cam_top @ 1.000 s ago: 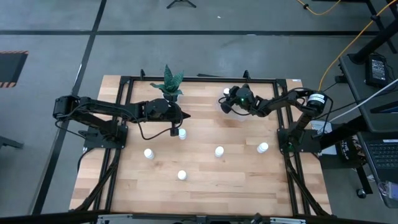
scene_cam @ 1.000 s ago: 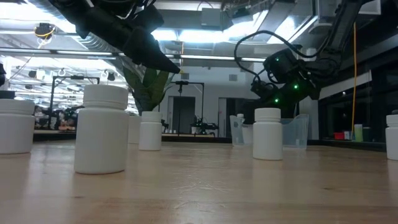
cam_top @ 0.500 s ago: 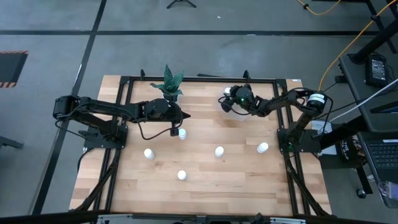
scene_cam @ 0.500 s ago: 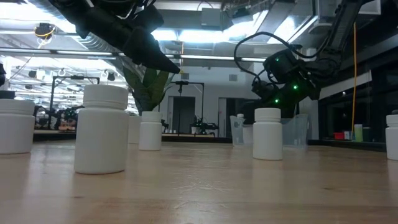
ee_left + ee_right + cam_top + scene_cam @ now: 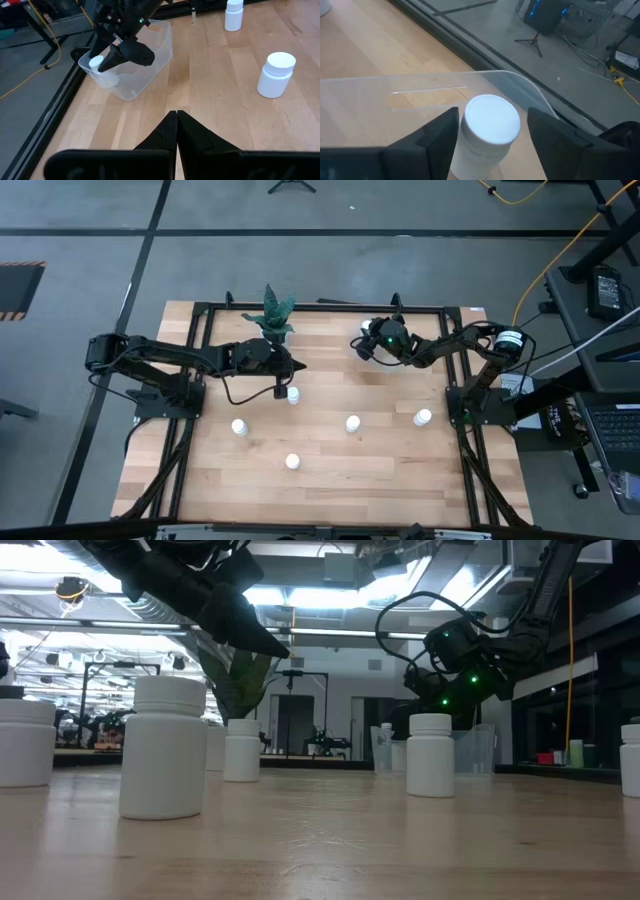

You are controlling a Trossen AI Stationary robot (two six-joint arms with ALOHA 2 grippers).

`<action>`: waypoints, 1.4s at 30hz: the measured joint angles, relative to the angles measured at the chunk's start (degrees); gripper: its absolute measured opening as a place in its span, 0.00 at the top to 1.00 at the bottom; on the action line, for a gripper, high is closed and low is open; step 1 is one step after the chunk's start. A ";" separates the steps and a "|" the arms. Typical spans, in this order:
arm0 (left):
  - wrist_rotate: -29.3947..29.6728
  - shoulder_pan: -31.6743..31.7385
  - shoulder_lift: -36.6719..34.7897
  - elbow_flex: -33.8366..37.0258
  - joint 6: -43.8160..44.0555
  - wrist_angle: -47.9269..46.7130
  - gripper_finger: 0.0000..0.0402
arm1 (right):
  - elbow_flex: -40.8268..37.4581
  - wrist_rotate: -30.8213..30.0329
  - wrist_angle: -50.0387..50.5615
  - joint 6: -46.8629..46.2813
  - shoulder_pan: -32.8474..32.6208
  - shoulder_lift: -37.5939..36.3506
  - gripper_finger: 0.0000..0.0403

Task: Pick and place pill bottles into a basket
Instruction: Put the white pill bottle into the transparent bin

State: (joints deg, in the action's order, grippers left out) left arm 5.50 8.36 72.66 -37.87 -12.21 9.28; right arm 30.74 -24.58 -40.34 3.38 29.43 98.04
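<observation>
The right jaws [image 5: 490,135] stand spread either side of a bottle [image 5: 490,125] that sits upright inside the basket [image 5: 366,345], at the far right part of the worktop [image 5: 330,480]. No finger visibly presses the bottle (so it looks let go, though a light touch cannot be ruled out). This seems to be the release step of the first placing. Next, the right arm must lift straight up clear of the basket wall without tipping the bottle, then go for another.

The left jaws [image 5: 176,116] are pressed together and hold nothing, hovering near the plant [image 5: 273,313] beside a loose bottle [image 5: 293,395]. Four more stand apart on the worktop: [image 5: 239,427], [image 5: 292,462], [image 5: 352,423], [image 5: 423,418].
</observation>
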 joint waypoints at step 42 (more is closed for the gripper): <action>-0.24 0.00 0.00 0.02 0.07 -0.02 0.99 | 0.05 2.94 17.01 7.33 -11.55 -33.36 0.43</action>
State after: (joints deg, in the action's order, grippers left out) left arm 5.26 8.36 72.66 -37.85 -12.14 9.26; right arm 30.80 -21.64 -23.33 10.71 17.88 64.68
